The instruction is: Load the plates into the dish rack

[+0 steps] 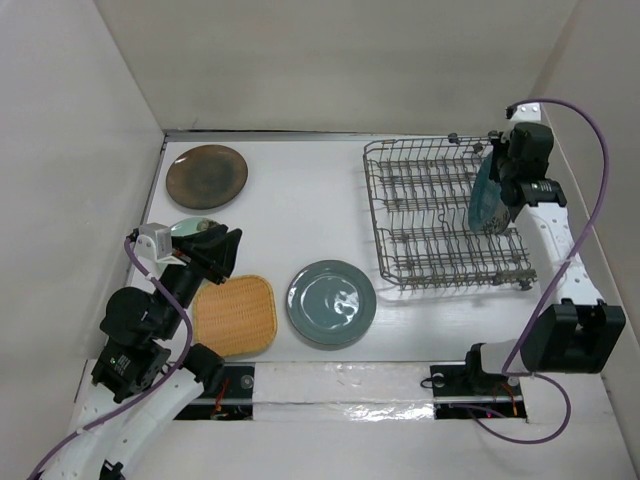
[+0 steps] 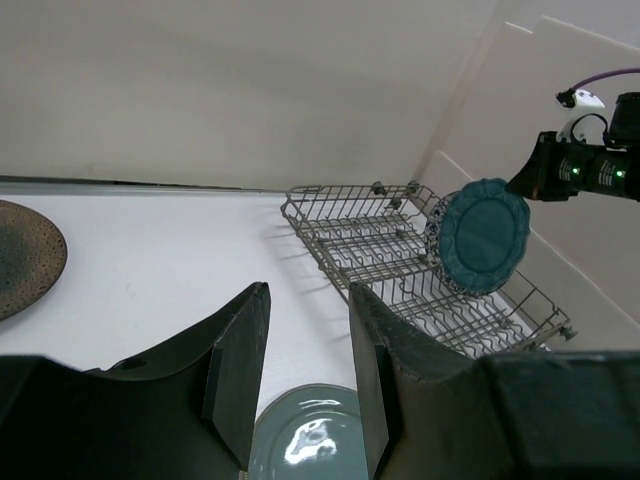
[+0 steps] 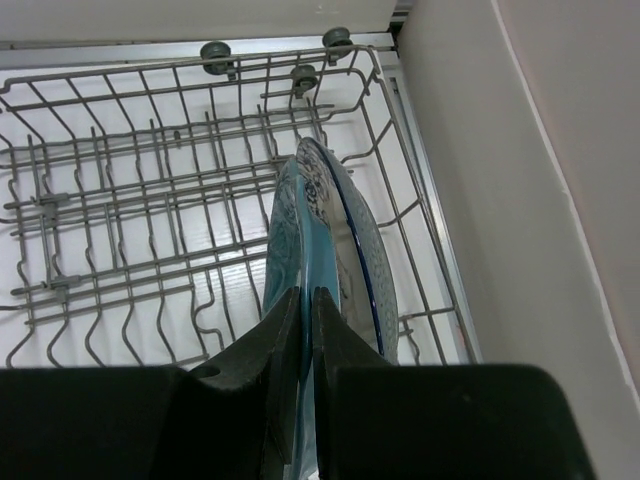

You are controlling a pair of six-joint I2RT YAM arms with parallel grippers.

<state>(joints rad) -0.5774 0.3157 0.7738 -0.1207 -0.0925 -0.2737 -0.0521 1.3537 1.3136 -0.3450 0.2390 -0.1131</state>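
Note:
My right gripper point(image 1: 500, 190) is shut on the rim of the teal scalloped plate point(image 1: 487, 207) and holds it upright at the right end of the dish rack point(image 1: 420, 215). In the right wrist view the gripper point(image 3: 306, 297) pinches the teal plate point(image 3: 298, 225), close beside the white and blue floral plate point(image 3: 368, 245) standing in the rack point(image 3: 120, 200). My left gripper point(image 1: 231, 255) is open and empty above the table's left side. The tan woven plate point(image 1: 235, 315), grey-blue plate point(image 1: 331, 303) and dark brown plate point(image 1: 207, 177) lie flat on the table.
A pale round dish point(image 1: 185, 228) lies partly hidden under my left wrist. The left wrist view shows my open gripper point(image 2: 307, 300) to the left of the grey-blue plate point(image 2: 305, 440), with the rack point(image 2: 380, 250) and teal plate point(image 2: 484, 235) beyond. White walls point(image 1: 100, 150) enclose the table.

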